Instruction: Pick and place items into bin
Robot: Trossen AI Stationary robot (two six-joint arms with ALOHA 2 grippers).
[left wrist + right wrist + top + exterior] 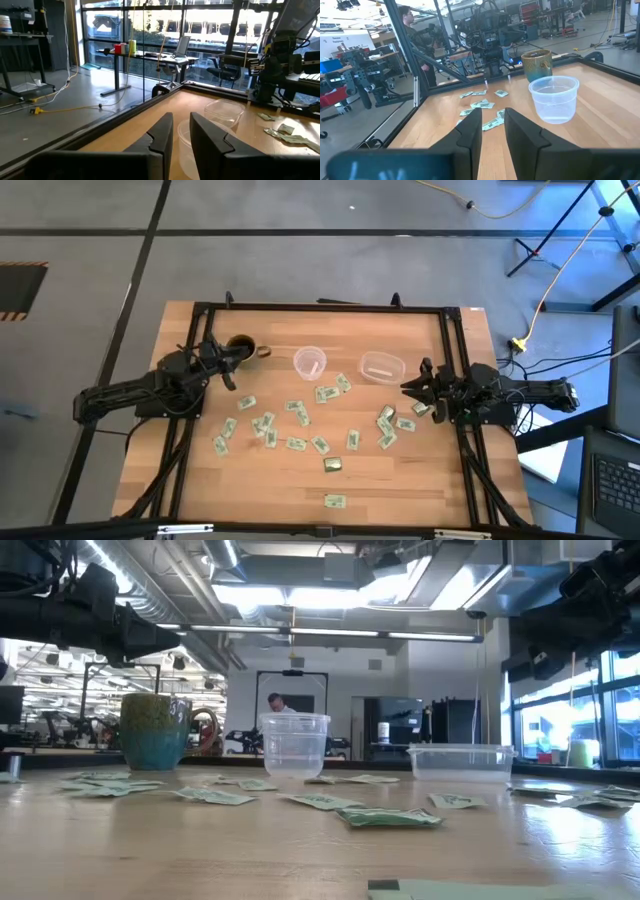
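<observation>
Several small green-and-white packets (297, 412) lie flat and scattered over the middle of the wooden table (200, 480). A darker olive-gold one (332, 465) lies nearer the front, and another packet (334, 501) lies by the near edge. The bin, a shallow clear container (381, 366), stands at the far right centre. My left gripper (181, 120) hovers level over the table's left side, open, with nothing between its fingers. My right gripper (493, 112) hovers level at the right side, also open and bare. In the high view the left gripper (228, 370) and the right gripper (410, 387) face each other.
A clear plastic cup (309, 362) stands left of the bin. A green mug (240, 345) stands at the far left, close to my left gripper. A black frame (320, 308) runs around the table. A person (410, 30) stands beyond the table.
</observation>
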